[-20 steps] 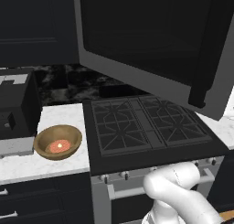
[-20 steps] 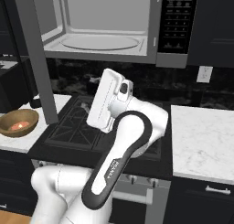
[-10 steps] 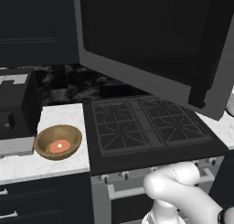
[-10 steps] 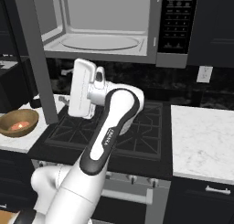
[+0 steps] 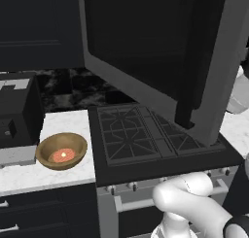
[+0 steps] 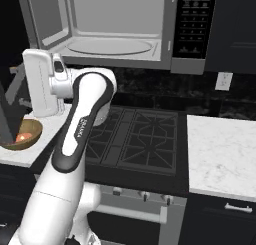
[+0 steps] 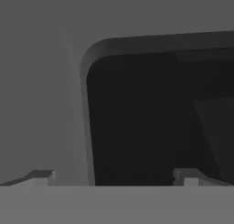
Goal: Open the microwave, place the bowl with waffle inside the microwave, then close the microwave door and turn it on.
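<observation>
The microwave (image 6: 117,26) hangs above the stove with its light grey cavity exposed and its black button panel (image 6: 192,24) on the right. The microwave door (image 5: 146,52) stands swung wide open to the left. On the counter left of the stove sits the tan bowl (image 5: 62,150) with the reddish-orange waffle (image 5: 62,156) in it; the right base view shows the bowl (image 6: 24,134) partly behind the door's edge. My hand (image 6: 40,81) hovers above the stove's left edge, close to the door. My gripper (image 7: 116,179) is open and empty, facing the door's grey frame and dark glass.
A black box-shaped appliance (image 5: 17,115) stands on the counter left of the bowl. The black stove (image 5: 146,135) fills the middle. A white marble counter (image 6: 220,154) lies to its right, with a wall outlet (image 6: 223,80) behind it.
My arm has swung left from over the middle of the stove to its left edge, nearer the open door and the bowl. The door has swung a little further open; the bowl has not moved.
</observation>
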Tool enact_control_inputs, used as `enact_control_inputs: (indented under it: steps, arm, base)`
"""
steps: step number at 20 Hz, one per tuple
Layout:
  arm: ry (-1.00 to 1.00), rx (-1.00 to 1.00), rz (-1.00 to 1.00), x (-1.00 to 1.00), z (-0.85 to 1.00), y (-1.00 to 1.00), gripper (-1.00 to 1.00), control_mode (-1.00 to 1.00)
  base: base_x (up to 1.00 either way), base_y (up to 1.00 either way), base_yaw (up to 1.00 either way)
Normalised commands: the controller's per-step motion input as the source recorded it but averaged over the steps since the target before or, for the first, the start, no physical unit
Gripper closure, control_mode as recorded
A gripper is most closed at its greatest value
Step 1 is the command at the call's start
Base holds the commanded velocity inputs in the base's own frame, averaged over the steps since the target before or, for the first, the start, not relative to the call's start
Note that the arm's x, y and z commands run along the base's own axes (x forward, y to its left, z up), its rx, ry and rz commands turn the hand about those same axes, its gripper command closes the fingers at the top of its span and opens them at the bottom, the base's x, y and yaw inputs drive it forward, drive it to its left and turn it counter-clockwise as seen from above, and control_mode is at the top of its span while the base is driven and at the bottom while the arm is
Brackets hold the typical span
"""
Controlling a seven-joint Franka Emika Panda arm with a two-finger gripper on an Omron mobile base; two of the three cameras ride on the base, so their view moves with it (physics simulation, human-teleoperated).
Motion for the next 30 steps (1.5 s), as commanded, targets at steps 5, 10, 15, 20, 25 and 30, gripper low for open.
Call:
enact_control_inputs:
  steps: [5,10,15,20,25,30]
  arm:
    - [-0.13,-0.16,0.1,-0.76,0.4,1.0,-1.0,-1.0]
    - [-0.15,-0.16,0.01,-0.46,0.25,0.97,-1.0,-1.0]
    - [-0.1,0.0,-0.01,-0.01,0.1,0.07,-1.0,-1.0]
    - [-0.09,0.22,-0.11,0.5,0.0,-0.89,-1.0,-1.0]
    - [-0.1,0.2,-0.16,0.61,-0.12,-1.0,-1.0,-1.0]
    - [-0.11,-0.01,-0.1,0.67,-0.72,-0.6,-1.0,-1.0]
  base:
    - [0.0,0.0,0.0]
    - [0.0,0.0,0.0]
    - [0.0,0.0,0.0]
    - [0.0,0.0,0.0]
    - [0.0,0.0,0.0]
    - [0.0,0.0,0.0]
